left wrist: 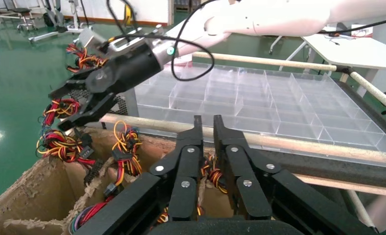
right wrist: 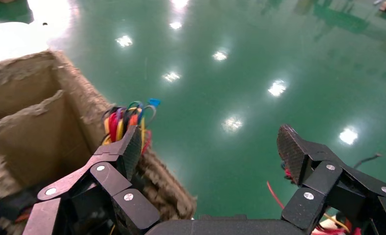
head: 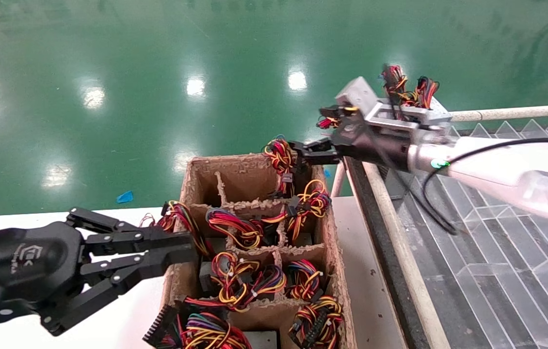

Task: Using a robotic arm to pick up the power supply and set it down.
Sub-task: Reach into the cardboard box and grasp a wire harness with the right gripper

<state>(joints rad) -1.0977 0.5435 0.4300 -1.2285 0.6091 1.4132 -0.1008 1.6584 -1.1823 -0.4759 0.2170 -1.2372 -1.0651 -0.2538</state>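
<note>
Left gripper [head: 184,252]: nearest to me, raised above the left wall of the cardboard box; jaws nearly together, a thin gap between the tips, holding nothing.
Table [head: 109,329]: white, carries the box.
Cardboard box [head: 333,271]: brown, split by dividers into cells; most cells hold coiled red, yellow, orange and black wire bundles [head: 235,283]. Grey metal shows beneath some, probably more units.
Tray [head: 497,271]: clear, gridded, just right of the box, edged by pale rails.
Right gripper [head: 305,150]: my robotic arm [head: 497,169] reaches in from the right, over the box's far-right corner; jaws wide apart, clamping nothing, one tip beside a wire bundle at the box rim.
Power supply [head: 400,114]: grey metal box with its wires, just behind my right wrist, above the tray's far edge; what it rests on is hidden.
Floor [head: 157,72]: green, glossy, beyond everything.
</note>
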